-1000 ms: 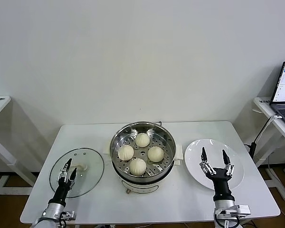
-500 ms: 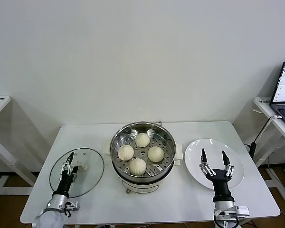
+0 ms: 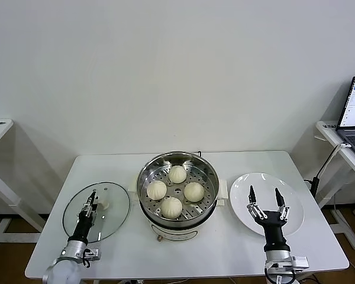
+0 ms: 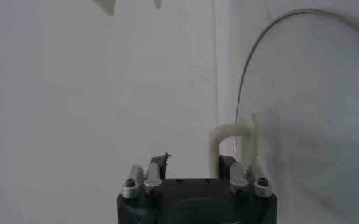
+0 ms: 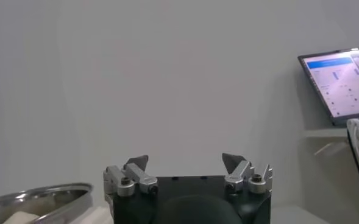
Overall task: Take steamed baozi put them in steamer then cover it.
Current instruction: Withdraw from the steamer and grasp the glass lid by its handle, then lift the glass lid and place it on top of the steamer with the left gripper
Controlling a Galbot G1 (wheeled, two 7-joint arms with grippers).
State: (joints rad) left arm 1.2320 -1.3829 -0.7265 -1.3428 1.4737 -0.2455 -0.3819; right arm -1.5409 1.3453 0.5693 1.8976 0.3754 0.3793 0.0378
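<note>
The steamer [image 3: 177, 188] sits at the middle of the white tabletop [image 3: 242, 163], closer to the far edge than the near one, with bare surface at both far corners. Four steamed baozi [image 3: 177, 190] lie apart on its perforated tray, and the pot is uncovered. One glass lid [image 3: 96, 212] lies flat to the left, near the left edge; one white plate [image 3: 267, 204] lies just right of the steamer's side handle, holding nothing.

The left gripper [image 3: 91, 201] is over the lid's middle, at its white handle [image 3: 104, 205]; the head view shows its jaws drawn narrow, but whether they pinch the handle I cannot tell. The right gripper [image 3: 265, 199] points forward, about level, over the plate, jaws spread wide and holding nothing.

The left wrist view alone shows the lid's handle [image 4: 233, 141] as a looped strap, one end beside a finger, with the lid's rim [image 4: 270, 36] curving beyond. The right wrist view alone catches the steamer rim [image 5: 36, 201], and, far right, a laptop [image 5: 341, 82] on a side desk.
</note>
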